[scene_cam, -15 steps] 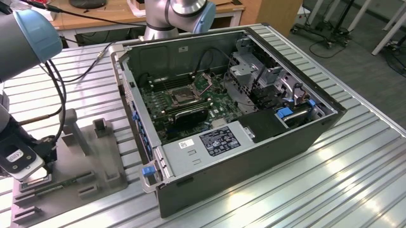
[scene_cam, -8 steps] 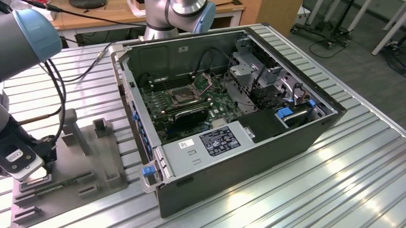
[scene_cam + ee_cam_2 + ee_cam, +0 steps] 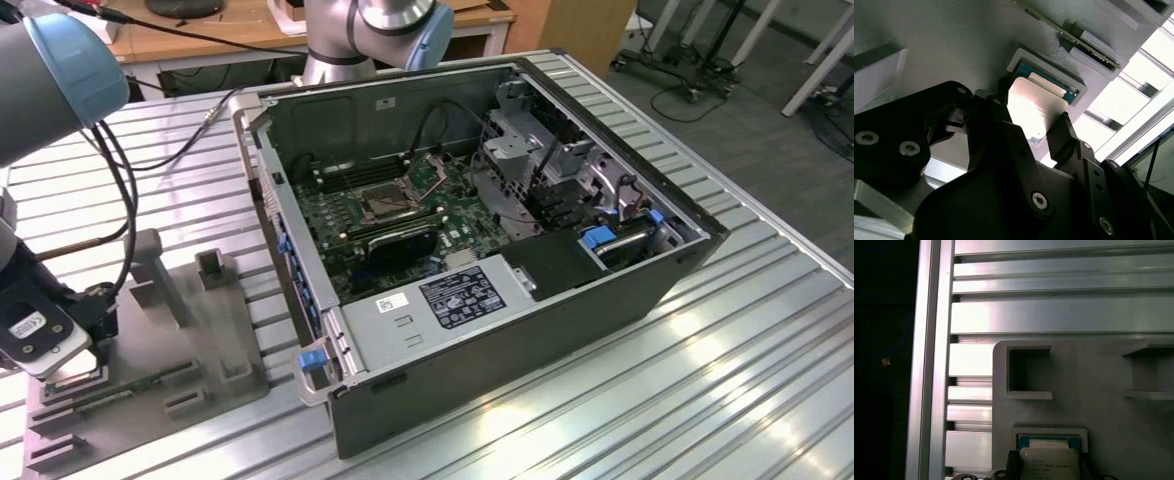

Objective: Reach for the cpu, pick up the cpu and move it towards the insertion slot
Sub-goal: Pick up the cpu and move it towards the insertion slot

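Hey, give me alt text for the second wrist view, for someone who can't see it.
The black claw is down at the cpu, a pale silvery chip lying flat in a square pocket of the grey fixture plate. Bright ribbed metal table shows beyond the plate's edge.

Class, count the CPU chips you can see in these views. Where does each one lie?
1. The cpu sits in a square recess of the grey fixture plate, close under the tool. The insertion slot looks empty. Others could hide inside the case.
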